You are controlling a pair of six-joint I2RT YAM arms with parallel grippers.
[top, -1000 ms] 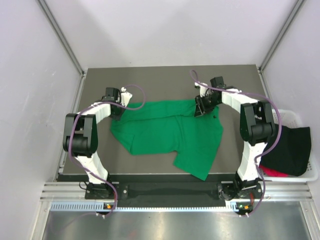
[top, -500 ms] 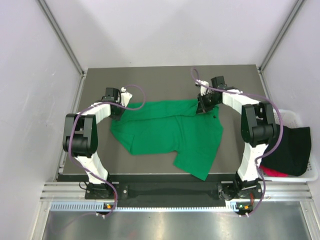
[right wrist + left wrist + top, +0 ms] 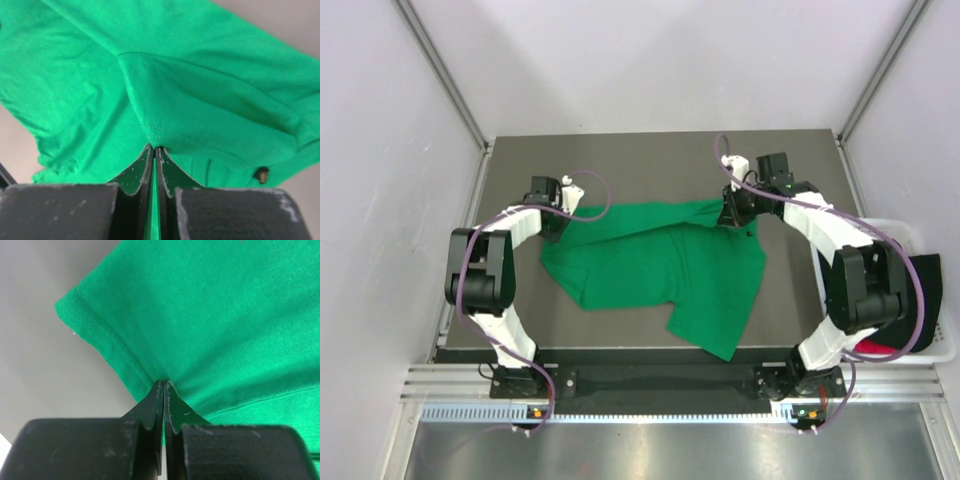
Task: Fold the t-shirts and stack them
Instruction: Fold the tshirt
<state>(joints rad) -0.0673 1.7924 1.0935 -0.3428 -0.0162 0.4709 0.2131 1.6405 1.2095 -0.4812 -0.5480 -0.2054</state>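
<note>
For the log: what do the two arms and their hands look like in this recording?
The left arm and right arm are made of white links with bulky black joint housings. A loose purple cable trails along each. The left hand and right hand have matte black, wedge-shaped fingers, scuffed with pale specks. No lettering is visible.

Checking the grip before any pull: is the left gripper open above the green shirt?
No, in the left wrist view the left gripper is shut, pinching the hemmed edge of the green t-shirt.
</note>
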